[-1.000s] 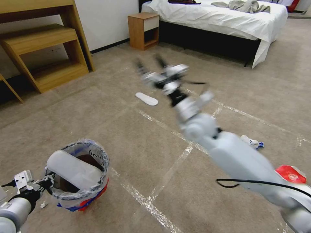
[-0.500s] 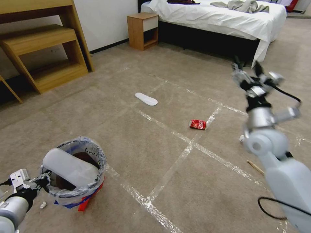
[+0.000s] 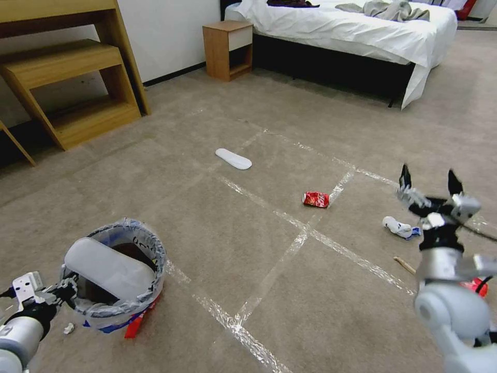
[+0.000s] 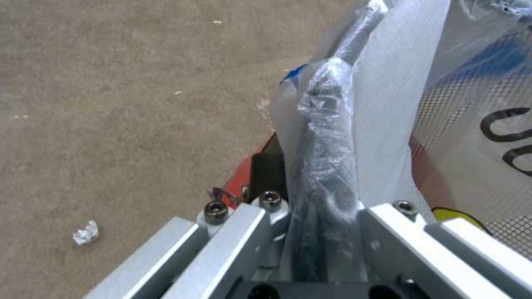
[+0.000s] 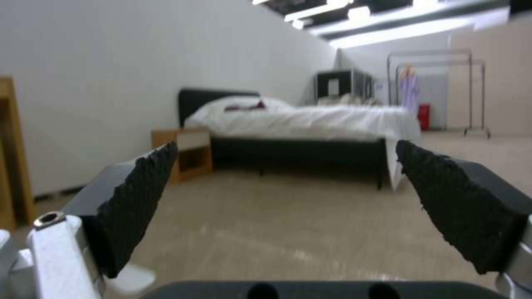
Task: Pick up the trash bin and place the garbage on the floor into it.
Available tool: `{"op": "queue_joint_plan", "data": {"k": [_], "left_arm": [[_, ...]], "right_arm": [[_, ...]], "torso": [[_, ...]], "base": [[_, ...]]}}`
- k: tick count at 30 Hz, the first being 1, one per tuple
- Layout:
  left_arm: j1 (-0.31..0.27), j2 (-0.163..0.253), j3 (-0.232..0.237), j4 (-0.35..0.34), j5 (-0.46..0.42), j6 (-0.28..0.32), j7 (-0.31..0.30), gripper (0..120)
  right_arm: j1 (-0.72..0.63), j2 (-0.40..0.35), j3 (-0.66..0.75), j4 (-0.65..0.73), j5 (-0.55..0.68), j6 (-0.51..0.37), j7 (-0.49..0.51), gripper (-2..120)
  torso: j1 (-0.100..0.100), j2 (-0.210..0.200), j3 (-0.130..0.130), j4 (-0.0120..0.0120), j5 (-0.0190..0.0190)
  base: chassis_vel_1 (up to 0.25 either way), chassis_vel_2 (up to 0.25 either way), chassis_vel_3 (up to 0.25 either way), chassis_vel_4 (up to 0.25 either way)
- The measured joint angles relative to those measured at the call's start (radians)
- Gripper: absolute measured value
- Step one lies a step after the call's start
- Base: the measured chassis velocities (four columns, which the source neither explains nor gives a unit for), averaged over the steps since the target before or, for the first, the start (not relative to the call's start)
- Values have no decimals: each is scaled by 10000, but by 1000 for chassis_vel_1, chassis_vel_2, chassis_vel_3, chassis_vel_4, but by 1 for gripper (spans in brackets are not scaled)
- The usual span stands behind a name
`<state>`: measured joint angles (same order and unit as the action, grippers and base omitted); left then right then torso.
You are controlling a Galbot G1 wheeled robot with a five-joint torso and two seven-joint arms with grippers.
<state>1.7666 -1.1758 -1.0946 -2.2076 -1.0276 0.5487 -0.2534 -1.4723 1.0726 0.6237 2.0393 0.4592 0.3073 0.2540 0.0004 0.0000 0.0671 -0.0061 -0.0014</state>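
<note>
Carpeted floor (image 3: pixel 217 223) crossed by clear tape lines. Whitish mesh trash bin (image 3: pixel 116 274) with plastic liner stands at lower left, a white insole (image 3: pixel 106 269) propped inside; the left gripper (image 3: pixel 64 292) pinches its rim. The right gripper (image 3: pixel 428 182), fingers spread and empty, is raised at lower right. Litter: second insole (image 3: pixel 233 158), crushed red can (image 3: pixel 316 199), crumpled white paper (image 3: pixel 398 227), wooden stick (image 3: pixel 405 265).
</note>
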Motion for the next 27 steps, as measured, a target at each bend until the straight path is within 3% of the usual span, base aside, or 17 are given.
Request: {"op": "queue_joint_plan", "data": {"k": [6, 27], "left_arm": [[112, -70, -75, -12, 65, -54, 8, 1], [162, -163, -196, 62, 114, -143, 81, 1]], "right_arm": [[-477, 43, -629, -57, -123, 54, 154, 100], [-293, 127, -726, -611, -925, 189, 20, 100]], "torso": [[0, 0, 0, 0, -1], [0, 0, 1, 0, 0]], "base": [[0, 0, 0, 0], [0, 0, 0, 0]]}}
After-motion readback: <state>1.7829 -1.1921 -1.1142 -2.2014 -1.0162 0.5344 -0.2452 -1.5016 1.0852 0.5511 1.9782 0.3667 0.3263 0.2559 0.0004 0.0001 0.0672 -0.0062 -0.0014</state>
